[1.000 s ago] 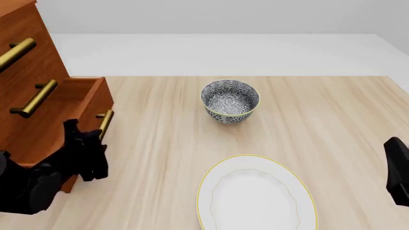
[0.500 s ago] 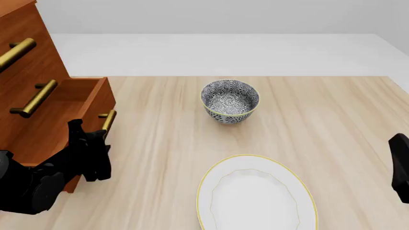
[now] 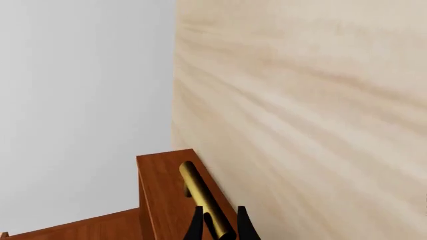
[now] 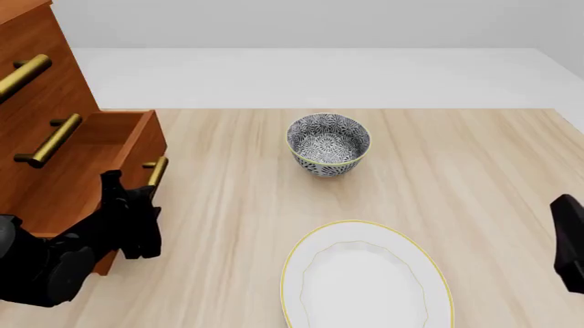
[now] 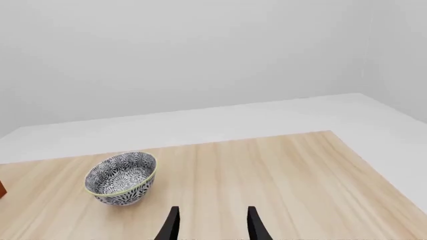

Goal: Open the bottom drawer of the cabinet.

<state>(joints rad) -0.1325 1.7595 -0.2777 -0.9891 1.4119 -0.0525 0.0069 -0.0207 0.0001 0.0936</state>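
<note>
A tall reddish-brown wooden cabinet [image 4: 41, 102] stands at the far left of a pale wood counter [image 4: 456, 178], with 3 stacked drawers, each carrying a brass bar handle. The 2 upper drawers sit flush in the cabinet face. The bottom drawer [image 4: 96, 160] is pulled out toward the middle of the counter, its open box showing from above and its front panel standing clear of the cabinet. Its brass handle [image 4: 154, 172] runs along that front panel. The left gripper [image 4: 137, 205], black and bulky, sits at the near end of this handle; in the left wrist view [image 3: 217, 227] its jaws are drawn close together with the brass bar [image 3: 205, 202] between the 2 fingertips, clamped on the handle. To the right, near the middle of the counter and well apart from the drawer, stands a black-and-white patterned bowl [image 4: 329, 144] with a yellow rim, upright. Nearer the camera and slightly further right lies a white plate [image 4: 365, 277] with a thin yellow edge, partly cut off by the lower border. At the far right edge only a dark part of the right arm [image 4: 567, 242] shows. In the right wrist view the right gripper [image 5: 212, 222] has its jaws parted with nothing between them, above bare counter, with the bowl [image 5: 121, 177] well ahead.
</note>
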